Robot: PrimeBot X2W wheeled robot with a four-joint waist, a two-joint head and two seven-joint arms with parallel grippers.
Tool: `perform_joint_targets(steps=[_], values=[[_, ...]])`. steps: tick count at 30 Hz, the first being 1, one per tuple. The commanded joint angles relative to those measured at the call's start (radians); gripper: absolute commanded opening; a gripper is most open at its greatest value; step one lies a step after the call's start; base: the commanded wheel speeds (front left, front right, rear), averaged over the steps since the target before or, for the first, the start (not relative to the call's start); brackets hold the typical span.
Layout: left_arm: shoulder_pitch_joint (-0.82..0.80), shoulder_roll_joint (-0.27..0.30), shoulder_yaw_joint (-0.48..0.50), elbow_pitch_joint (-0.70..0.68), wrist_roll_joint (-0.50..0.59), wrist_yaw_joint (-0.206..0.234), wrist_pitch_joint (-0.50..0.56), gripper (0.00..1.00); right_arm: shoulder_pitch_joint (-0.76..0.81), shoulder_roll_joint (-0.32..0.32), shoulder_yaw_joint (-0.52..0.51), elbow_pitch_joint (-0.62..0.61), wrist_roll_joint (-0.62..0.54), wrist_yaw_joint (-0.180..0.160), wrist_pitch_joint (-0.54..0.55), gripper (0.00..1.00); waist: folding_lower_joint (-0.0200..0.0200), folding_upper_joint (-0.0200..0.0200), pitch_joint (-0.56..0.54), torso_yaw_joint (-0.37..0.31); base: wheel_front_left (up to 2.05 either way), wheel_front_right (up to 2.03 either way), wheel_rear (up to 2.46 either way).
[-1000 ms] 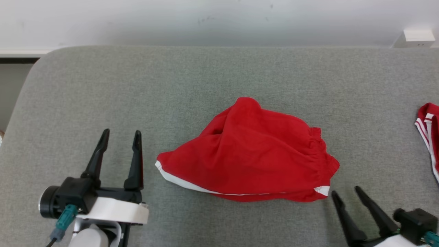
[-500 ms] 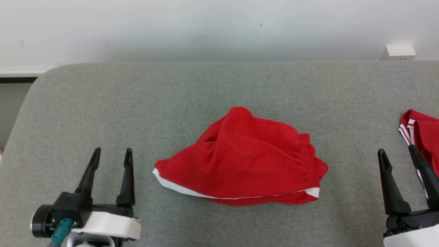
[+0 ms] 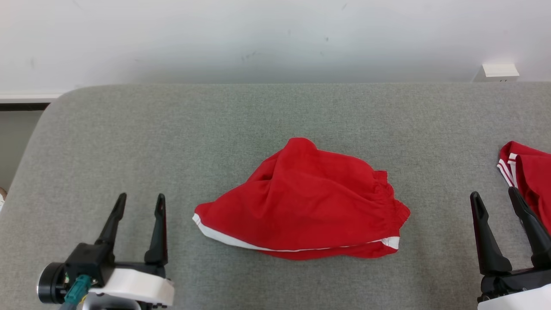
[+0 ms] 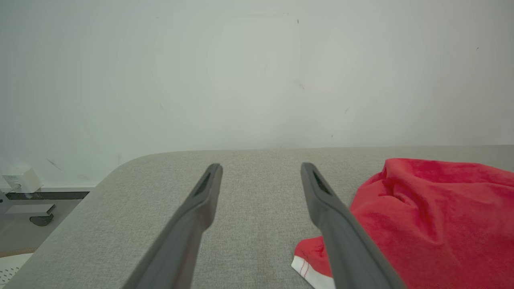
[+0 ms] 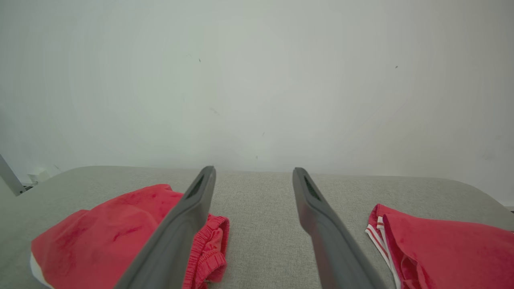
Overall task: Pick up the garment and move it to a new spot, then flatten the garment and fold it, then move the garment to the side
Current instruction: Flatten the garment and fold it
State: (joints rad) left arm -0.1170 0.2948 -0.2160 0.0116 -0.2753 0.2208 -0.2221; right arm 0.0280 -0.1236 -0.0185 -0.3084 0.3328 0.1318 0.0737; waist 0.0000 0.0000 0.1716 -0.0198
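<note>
Since the garment (image 3: 301,202) lies bunched mid-way across the grey pad (image 3: 172,129) with nothing gripping it, I'd call this the first pickup. Best done two-handed: left gripper (image 3: 141,196) onto the white-trimmed hem corner (image 3: 199,219) nearest it, right gripper (image 3: 493,192) onto the gathered waistband end (image 3: 389,193). Pinch through all layers and lift level so it doesn't twist. Risk: a second red piece (image 3: 529,172) sits just beside the right gripper's outer finger, so don't grab that one. Both pincers are spread wide and empty, touching no cloth. Left is near the hem but apart from it. Right sits between the two red pieces.
</note>
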Motion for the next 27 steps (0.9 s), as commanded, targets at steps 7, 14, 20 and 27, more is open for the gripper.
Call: perform_joint_targets(steps=[7, 14, 20, 27], values=[[-0.096, 0.015, -0.035, 0.008, -0.006, -0.032, 0.078, 1.0, 0.005, 0.002, -0.011, -0.009, 0.009, -0.003, 0.009, 1.0, 0.0, 0.0, 0.019, 0.011, 0.0, 0.0, 0.0], [-0.177, -0.022, -0.071, 0.171, -0.077, -0.07, 0.257, 1.0, -0.021, -0.002, 0.004, -0.003, 0.019, -0.003, 0.009, 1.0, 0.0, 0.0, 0.065, -0.004, 0.0, 0.0, 0.0], [-0.217, -0.049, -0.101, 0.319, -0.123, -0.123, 0.324, 1.0, -0.032, -0.006, 0.011, 0.014, 0.029, -0.003, 0.001, 1.0, 0.0, 0.0, 0.105, -0.018, 0.0, 0.0, 0.0], [-0.215, -0.055, -0.159, 0.426, -0.158, -0.179, 0.45, 1.0, -0.038, -0.009, 0.008, 0.04, 0.038, -0.003, -0.003, 1.0, 0.0, 0.0, 0.115, -0.027, 0.0, 0.0, 0.0]])
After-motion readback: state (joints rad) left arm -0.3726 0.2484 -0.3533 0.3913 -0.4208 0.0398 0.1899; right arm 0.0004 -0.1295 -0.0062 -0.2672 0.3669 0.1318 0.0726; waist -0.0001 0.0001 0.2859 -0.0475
